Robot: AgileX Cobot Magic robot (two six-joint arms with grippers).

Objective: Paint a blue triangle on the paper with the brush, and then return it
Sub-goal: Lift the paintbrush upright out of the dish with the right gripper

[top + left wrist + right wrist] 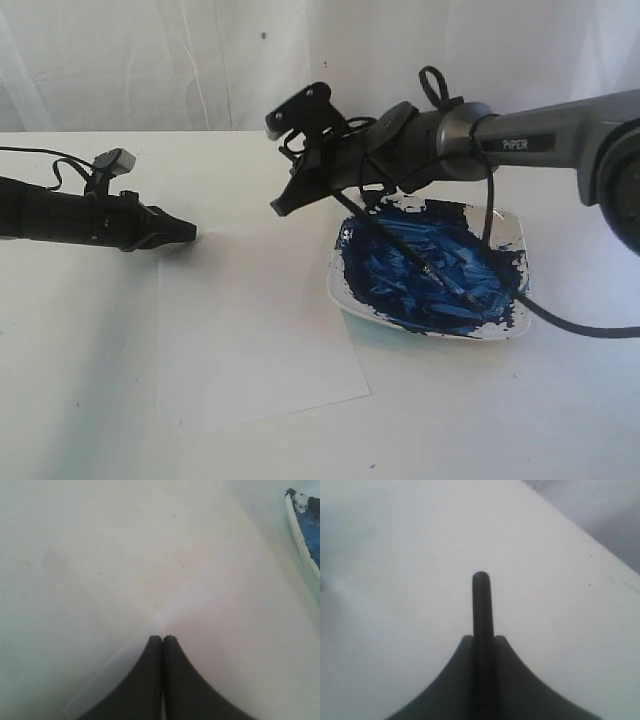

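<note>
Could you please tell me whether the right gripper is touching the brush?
Touching. The right wrist view shows the right gripper shut on the brush, its handle pinched between both fingers.

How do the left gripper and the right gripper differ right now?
The right gripper is clamped on the brush handle, while the left gripper is shut on nothing. The right gripper sits beside the dish, with the brush slanting down into its blue paint. The left gripper sits at a corner of the blank paper, away from the dish. Both are black with tapered fingers.
</note>
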